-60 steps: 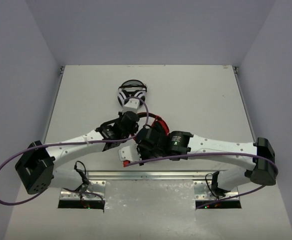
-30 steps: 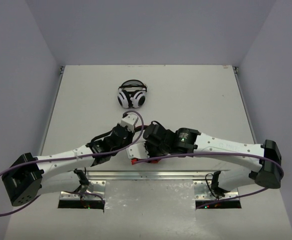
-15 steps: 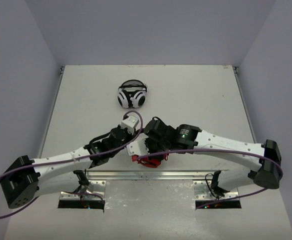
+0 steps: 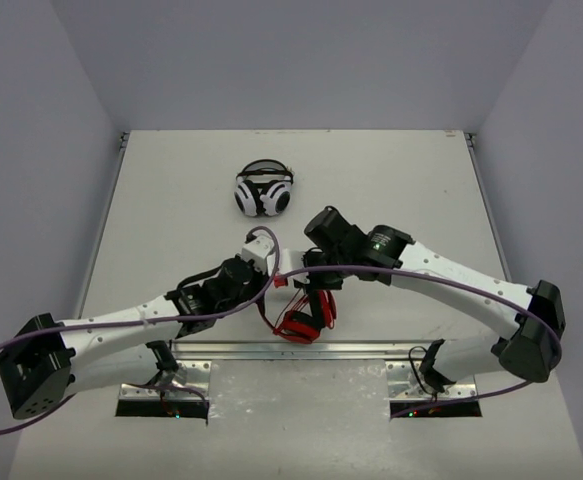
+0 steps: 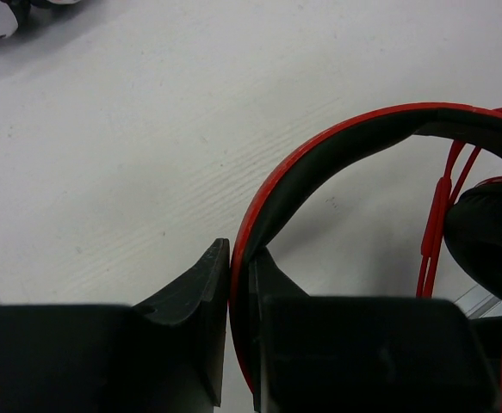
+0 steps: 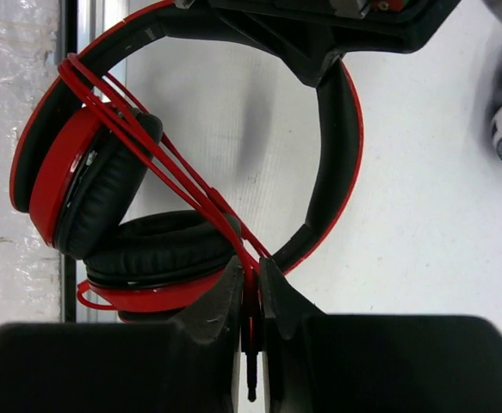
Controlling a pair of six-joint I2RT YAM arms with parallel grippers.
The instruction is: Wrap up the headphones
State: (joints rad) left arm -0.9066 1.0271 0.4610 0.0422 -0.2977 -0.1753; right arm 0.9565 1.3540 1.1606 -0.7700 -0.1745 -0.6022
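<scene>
Clamping the headband (image 5: 319, 155) of the red headphones (image 4: 296, 325) in the left tool (image 5: 239, 258), by the near edge of the surface (image 4: 401, 180); pinching the thin red cable (image 6: 177, 176), looped across both cups (image 6: 160, 245), in the right tool (image 6: 251, 271) above its plug (image 6: 251, 370). Well beyond, white-and-black headphones (image 4: 263, 192), unobstructed. From above, headband mostly hidden under the wrists

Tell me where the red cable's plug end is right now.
Right wrist view, bottom centre: the plug sits pinched in the right pincer, just below the red headphones' lower ear cushion.
</scene>
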